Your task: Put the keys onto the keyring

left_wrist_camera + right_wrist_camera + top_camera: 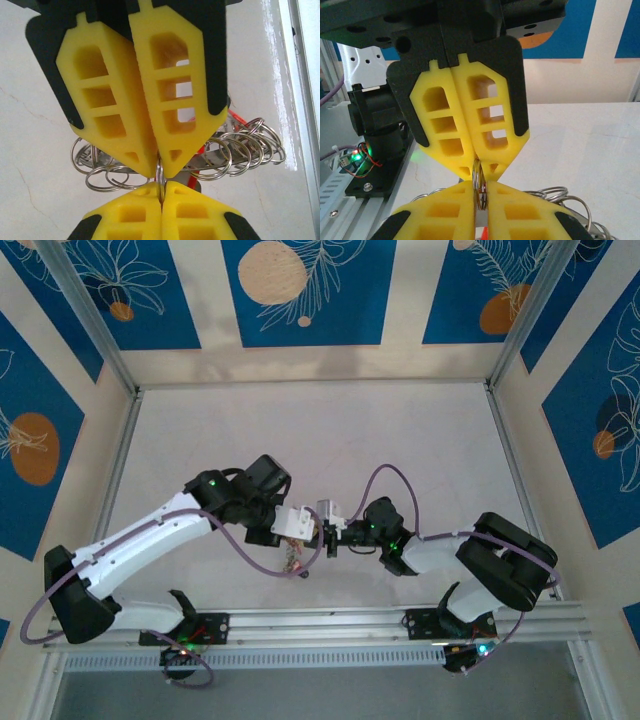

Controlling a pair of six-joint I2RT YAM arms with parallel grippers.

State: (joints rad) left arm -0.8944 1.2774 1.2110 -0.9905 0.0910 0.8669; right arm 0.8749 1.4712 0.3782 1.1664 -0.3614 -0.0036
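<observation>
Keyring [160,181]: you see it edge-on, caught between both tips; neither arm nearer
Left end effector [159,169]: pinching it
Right end effector [479,171]: pinching it too, from opposite

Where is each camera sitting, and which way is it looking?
Top: above and behind the arms, looking down at the table; both arms show, left gripper meeting right gripper.
Left wrist: on the left arm, looking past its own fingers at the table and a bunch of rings.
Right wrist: on the right arm, looking past its own fingers toward an arm base and the wall.
Shared: both wrist views show the two grippers tip to tip, pinching one ring.
</observation>
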